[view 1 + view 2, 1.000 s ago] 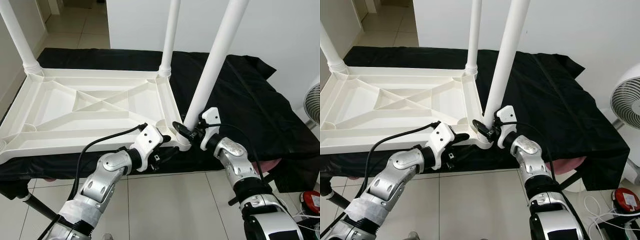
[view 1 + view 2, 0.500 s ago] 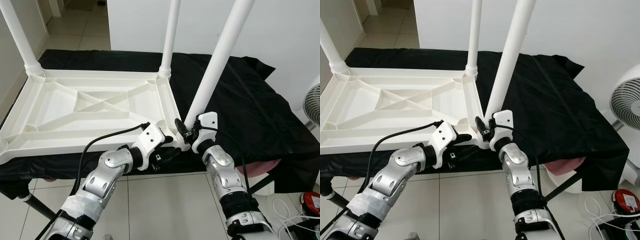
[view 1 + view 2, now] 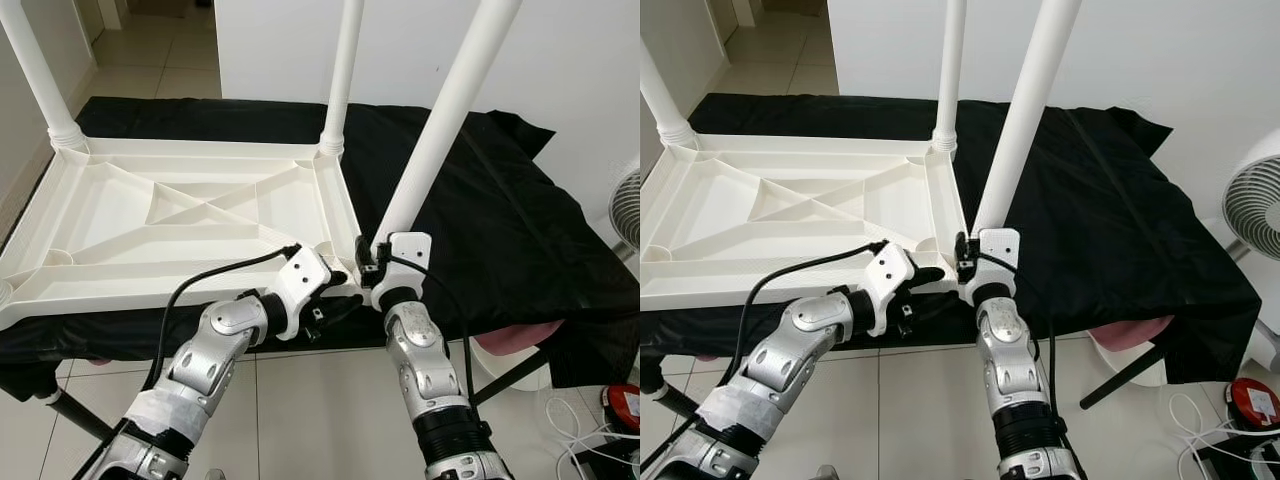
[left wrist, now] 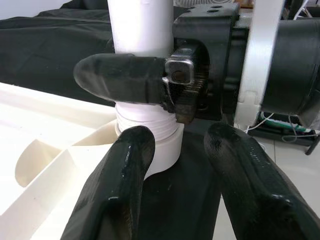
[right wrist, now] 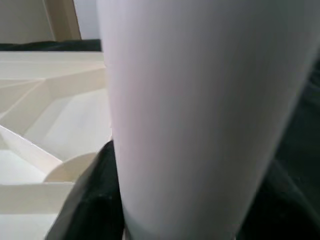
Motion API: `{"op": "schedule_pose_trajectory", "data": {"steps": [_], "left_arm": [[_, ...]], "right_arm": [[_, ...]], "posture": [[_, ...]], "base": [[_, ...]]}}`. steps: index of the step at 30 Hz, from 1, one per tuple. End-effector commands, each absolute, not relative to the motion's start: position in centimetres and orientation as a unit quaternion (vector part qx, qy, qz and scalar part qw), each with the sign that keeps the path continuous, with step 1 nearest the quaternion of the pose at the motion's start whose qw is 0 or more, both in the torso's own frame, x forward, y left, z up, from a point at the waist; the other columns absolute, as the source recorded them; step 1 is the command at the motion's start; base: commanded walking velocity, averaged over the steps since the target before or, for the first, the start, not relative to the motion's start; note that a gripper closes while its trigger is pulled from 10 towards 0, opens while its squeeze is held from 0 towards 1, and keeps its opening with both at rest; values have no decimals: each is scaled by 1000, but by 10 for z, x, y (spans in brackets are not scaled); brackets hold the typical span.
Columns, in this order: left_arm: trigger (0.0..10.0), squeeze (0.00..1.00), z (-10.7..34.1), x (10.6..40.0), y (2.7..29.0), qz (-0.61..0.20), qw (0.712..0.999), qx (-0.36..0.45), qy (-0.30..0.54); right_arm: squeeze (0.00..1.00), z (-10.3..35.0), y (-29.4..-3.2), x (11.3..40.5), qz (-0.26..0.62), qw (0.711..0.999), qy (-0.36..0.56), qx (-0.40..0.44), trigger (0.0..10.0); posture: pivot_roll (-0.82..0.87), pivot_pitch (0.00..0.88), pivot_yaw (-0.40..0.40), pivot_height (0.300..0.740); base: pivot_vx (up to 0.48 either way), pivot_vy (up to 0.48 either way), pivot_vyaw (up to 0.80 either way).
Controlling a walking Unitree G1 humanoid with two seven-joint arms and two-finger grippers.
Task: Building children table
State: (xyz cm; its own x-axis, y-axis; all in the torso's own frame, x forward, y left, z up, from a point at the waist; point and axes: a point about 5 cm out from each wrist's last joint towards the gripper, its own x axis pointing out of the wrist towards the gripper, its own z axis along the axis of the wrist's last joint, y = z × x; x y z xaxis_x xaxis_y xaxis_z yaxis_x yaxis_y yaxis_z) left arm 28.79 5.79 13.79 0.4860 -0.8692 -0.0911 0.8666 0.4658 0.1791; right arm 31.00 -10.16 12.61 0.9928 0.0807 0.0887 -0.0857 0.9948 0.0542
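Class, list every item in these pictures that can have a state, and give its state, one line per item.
Table top: upside down on the black cloth, ribs facing up.
Near-right leg: base in its corner socket, leaning.
Far-right leg: seated, upright.
Far-left leg: seated in its socket.
Right gripper: shut on the near-right leg's base.
Left gripper: open, fingers at the socket corner.
Fan: standing on the floor.

Table legs (image 3: 448,120) cut off at top; right wrist view blurred.
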Motion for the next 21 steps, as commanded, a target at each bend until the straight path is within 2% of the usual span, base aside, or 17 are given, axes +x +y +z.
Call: {"op": "schedule_pose_trajectory", "data": {"steps": [1,12,18,19,21], "left_arm": [[10000,0,139,290,57,-509,855,102,-9],[10000,0,140,289,58,-509,855,102,-10],[10000,0,140,289,58,-511,853,104,-10],[10000,0,140,289,58,-512,853,104,-10],[10000,0,140,288,57,-514,852,104,-10]], "right_arm": [[1000,118,-108,308,29,999,-21,32,10000],[1000,126,-117,317,67,997,-31,18,10000],[1000,132,-130,328,147,989,-24,-5,10000],[0,134,-131,329,176,984,-29,-16,10000],[0,138,-134,330,211,976,-37,-41,10000]], "posture": [[-42,0,-70,740],[-23,0,-63,740],[-15,0,-65,740],[-18,0,-64,740],[-19,0,-64,740]], "base": [[0,0,0],[0,0,0],[0,0,0],[0,0,0],[0,0,0]]}}
